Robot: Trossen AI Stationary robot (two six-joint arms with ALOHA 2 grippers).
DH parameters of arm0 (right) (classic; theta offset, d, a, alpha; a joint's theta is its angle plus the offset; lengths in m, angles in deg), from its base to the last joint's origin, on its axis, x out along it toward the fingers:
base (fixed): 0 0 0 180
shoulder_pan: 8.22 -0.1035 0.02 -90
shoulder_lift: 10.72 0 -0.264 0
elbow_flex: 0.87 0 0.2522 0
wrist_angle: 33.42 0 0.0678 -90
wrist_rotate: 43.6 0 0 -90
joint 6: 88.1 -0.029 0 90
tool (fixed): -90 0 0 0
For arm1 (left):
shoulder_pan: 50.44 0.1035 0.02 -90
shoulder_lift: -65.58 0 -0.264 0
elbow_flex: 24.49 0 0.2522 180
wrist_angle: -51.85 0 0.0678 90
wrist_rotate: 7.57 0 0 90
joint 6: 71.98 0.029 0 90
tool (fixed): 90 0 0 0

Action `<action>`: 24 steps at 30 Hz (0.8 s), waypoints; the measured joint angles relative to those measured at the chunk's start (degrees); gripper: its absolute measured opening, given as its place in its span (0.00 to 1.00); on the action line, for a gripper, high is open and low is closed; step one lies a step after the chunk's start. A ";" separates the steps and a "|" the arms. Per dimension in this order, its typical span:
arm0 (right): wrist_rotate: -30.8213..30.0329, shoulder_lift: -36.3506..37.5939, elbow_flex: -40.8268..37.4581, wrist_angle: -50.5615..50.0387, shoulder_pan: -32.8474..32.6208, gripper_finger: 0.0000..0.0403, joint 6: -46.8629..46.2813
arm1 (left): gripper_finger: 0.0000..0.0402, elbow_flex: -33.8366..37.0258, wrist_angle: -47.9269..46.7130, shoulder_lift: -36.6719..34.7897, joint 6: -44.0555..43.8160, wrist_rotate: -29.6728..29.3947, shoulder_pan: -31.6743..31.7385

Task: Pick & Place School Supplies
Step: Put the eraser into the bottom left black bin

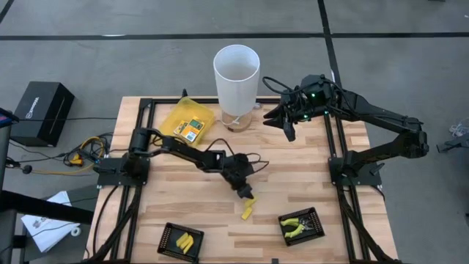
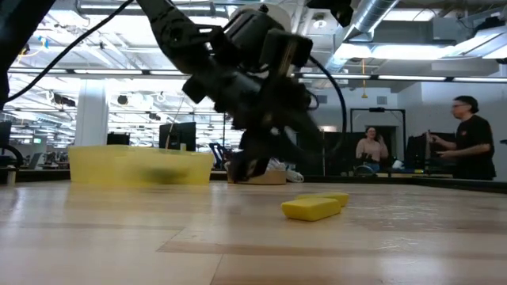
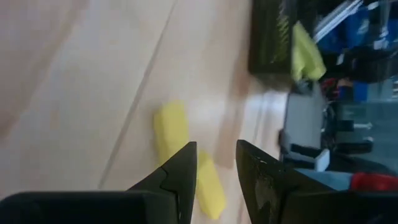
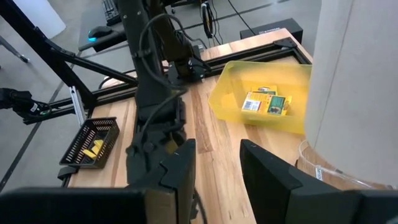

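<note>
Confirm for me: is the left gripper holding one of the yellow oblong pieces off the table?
No. In the left wrist view the two yellow oblong pieces lie on the wooden table, below the left gripper, whose jaws stand apart and empty.

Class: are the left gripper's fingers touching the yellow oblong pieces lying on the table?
No. In the left wrist view the fingers overlap the yellow oblong pieces, with no plain gap or contact; the low view shows the left gripper clear of them.

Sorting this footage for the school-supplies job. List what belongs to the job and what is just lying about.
Job:
- yellow oblong pieces on the table under the left gripper, open
- yellow pieces in one black tray
- plier-like tools in the other tray
- labelled packets in the yellow tub

Lying about:
- white cylinder
- black box off the table
- right gripper, waiting by the cylinder
</note>
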 joint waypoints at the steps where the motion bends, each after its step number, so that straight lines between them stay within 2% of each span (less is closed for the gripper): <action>1: -0.02 0.00 0.00 0.02 0.00 0.29 0.07 | 0.27 0.06 -0.22 0.15 -0.04 -0.02 -0.36; 9: -0.02 -0.01 0.00 0.06 0.09 0.29 0.14 | 0.27 -0.08 1.73 1.48 -1.46 0.37 -0.35; 15: -0.02 -0.01 0.00 0.00 0.04 0.29 0.05 | 0.23 -0.24 7.21 4.19 -4.56 1.54 -1.00; 24: -0.02 0.00 0.00 -0.03 0.04 0.29 0.00 | 0.18 -0.28 4.56 4.26 -2.35 0.38 -1.12</action>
